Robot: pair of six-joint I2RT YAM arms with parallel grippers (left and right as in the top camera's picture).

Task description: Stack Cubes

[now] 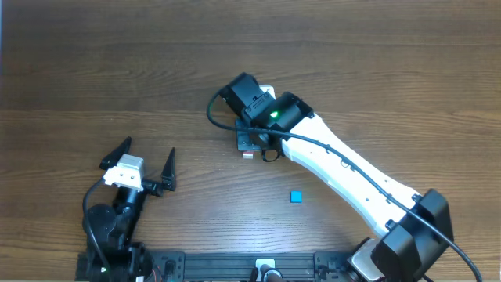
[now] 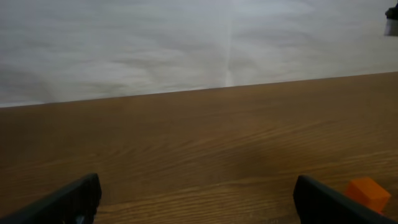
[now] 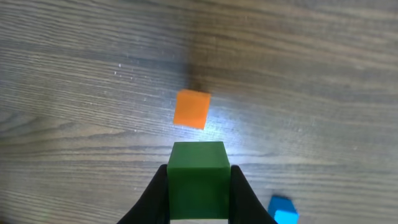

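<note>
Wood-grain brown, the worktop (image 1: 117, 63) carries the orange cube (image 3: 191, 109) and the blue cube (image 3: 283, 210), apart from each other, and we see the green cube (image 3: 199, 163) clamped between the two fingers of the right gripper (image 3: 199, 186), raised near the orange cube without touching it. The left gripper (image 1: 149, 146) rests near its own base, fingers spread wide and gripping nothing. Its wrist view gives us the orange cube low across the wood past one finger, while the top view sets the blue cube alone beside the right arm (image 1: 352, 176).
</note>
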